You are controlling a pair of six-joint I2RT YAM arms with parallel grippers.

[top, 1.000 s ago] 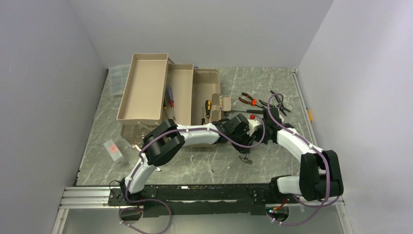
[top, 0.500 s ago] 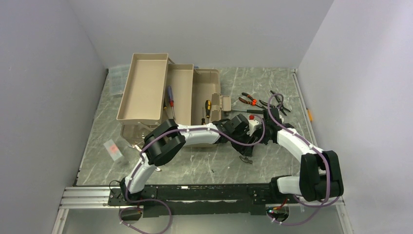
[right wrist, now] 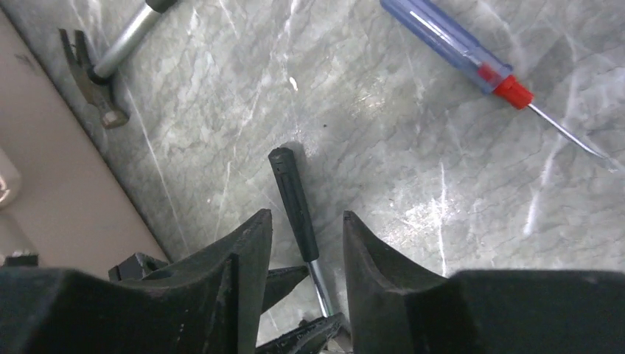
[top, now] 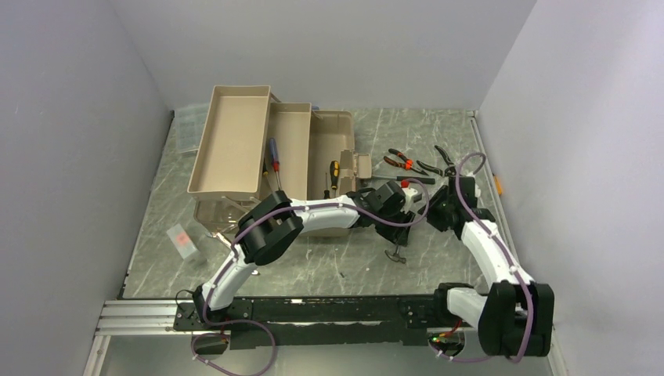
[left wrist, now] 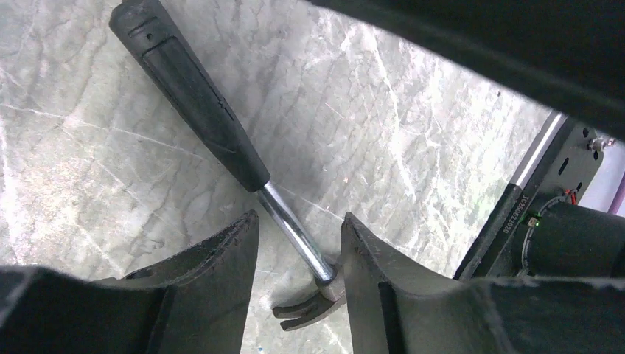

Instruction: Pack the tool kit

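Note:
The tan toolbox [top: 329, 133] stands open at the back left with its trays [top: 231, 141] folded out and screwdrivers [top: 272, 160] inside. A hammer with a black grip and steel shaft [left wrist: 199, 96] lies on the table. Its claw head [top: 395, 254] is toward the near side. My left gripper [left wrist: 298, 228] is open and straddles the shaft just above the head without touching it; it also shows in the top view [top: 394, 231]. My right gripper [right wrist: 306, 221] is open above the same hammer's grip [right wrist: 295, 195]; in the top view it [top: 440, 215] is to the right of the left one.
A second hammer [right wrist: 99, 63] lies beside the toolbox wall [right wrist: 44, 184]. A clear blue screwdriver with a red collar [right wrist: 457, 44] lies on the table. Orange-handled pliers [top: 399, 160] and black pliers [top: 442, 160] lie at the back right. A small clear item [top: 182, 240] lies at the left.
My right arm has pulled back and to the right, away from the left wrist. The left gripper has stayed over the hammer, and the hammer has not moved.

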